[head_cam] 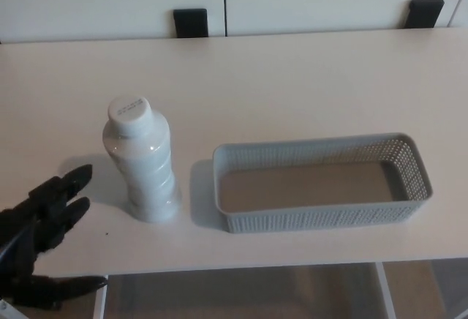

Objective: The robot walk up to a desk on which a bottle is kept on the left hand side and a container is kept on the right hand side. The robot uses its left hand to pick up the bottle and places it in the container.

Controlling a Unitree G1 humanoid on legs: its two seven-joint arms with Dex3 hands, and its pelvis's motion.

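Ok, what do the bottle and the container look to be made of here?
The bottle looks like glossy white plastic: soft highlights on its ribbed body and a matte white screw cap. The container looks like matte grey moulded plastic, its walls perforated in a fine mesh pattern; a woven material cannot be ruled out.

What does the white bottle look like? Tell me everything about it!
The bottle is white and looks like shiny plastic, with wavy ridges around its body. A round white cap with faint writing on top closes it. It stands upright on the pale desk, on the left side. A grey basket sits beside it on the right, with a small gap between them. The black left hand is nearby but not touching it. Only the desk touches the bottle.
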